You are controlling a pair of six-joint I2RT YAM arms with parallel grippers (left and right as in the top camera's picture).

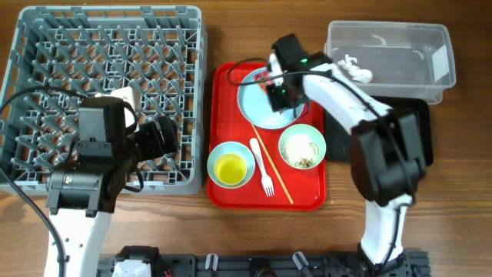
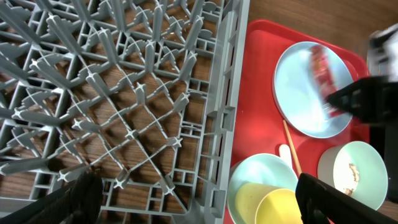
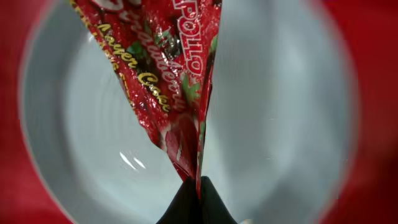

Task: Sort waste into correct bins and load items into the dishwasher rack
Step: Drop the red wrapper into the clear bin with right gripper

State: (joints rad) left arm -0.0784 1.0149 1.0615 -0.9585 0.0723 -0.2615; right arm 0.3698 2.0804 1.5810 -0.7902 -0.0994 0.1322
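My right gripper hangs over the pale-blue plate on the red tray, shut on the red wrapper; its tips pinch the wrapper's lower corner above the plate. My left gripper is open and empty over the near right edge of the grey rack. One mint bowl holds the yellow cup. The other bowl holds beige scraps. The white fork and the chopstick lie between them. The white tissue lies in the clear tub.
The red tray lies between the rack and the bins. The black tray sits below the tub, mostly covered by my right arm. A white part of my left arm shows over the rack.
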